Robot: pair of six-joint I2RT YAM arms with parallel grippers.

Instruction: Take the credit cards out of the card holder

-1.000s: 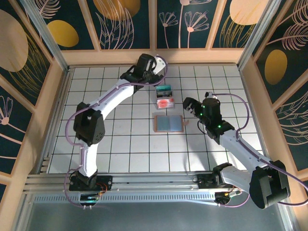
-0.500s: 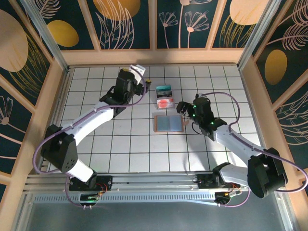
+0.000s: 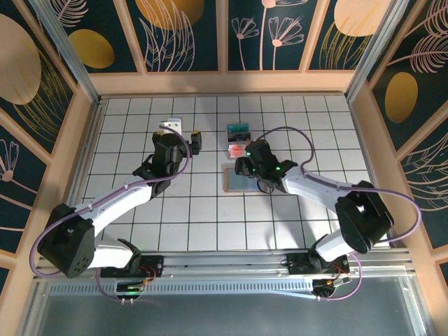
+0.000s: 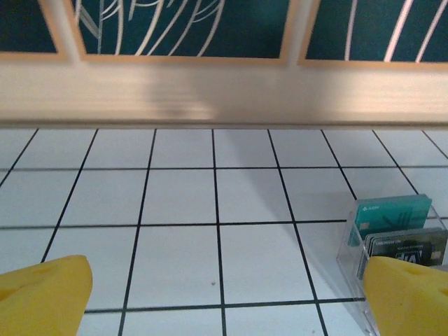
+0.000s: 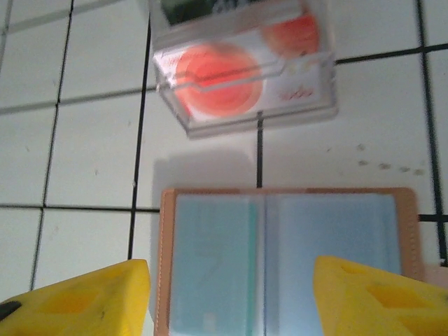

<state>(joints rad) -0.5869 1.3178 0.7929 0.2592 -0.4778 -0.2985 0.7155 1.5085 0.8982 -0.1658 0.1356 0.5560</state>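
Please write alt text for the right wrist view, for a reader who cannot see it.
An open tan-brown card holder lies flat on white tiles, blue-grey inner face up, framed by the right arm's two yellow fingers, which stand wide apart. Beyond it, a clear plastic stand holds white cards with red spots.

Table top (image 3: pixel 196 210): white square tiles w/ dark grid lines, light wood rim on far, left & right sides. Two things lie on it, both right of centre. Card holder (image 5: pixel 287 252) lies open & flat, blue-grey inner face up, tan border round it. Just beyond it, not touching, clear plastic stand (image 5: pixel 316 98) w/ red-spot card (image 5: pixel 217 80) in front slot, teal card (image 4: pixel 388 213) behind.
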